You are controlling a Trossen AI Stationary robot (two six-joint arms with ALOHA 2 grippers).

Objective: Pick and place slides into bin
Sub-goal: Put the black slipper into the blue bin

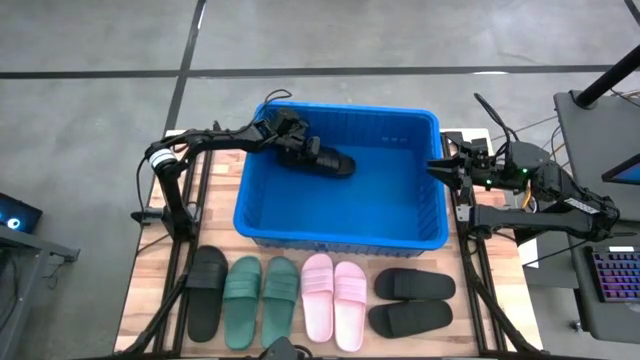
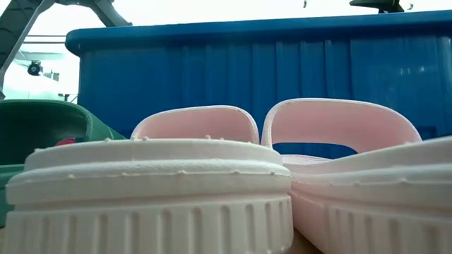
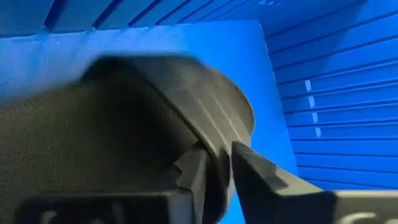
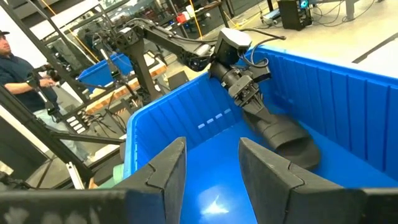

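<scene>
Blue bin (image 1: 262, 214) mid-desk, one black slide (image 1: 328, 161) inside near its far wall, left gripper (image 1: 297, 146) jaws pinching it, right gripper (image 1: 436, 167) jaws parted, empty, at the bin's right rim.

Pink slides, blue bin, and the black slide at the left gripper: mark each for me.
pink slides (image 1: 334, 299), high view, the pair's inner edges.
blue bin (image 1: 340, 238), high view, near rim.
black slide (image 1: 334, 163), high view, its sole inside the bin.
</scene>
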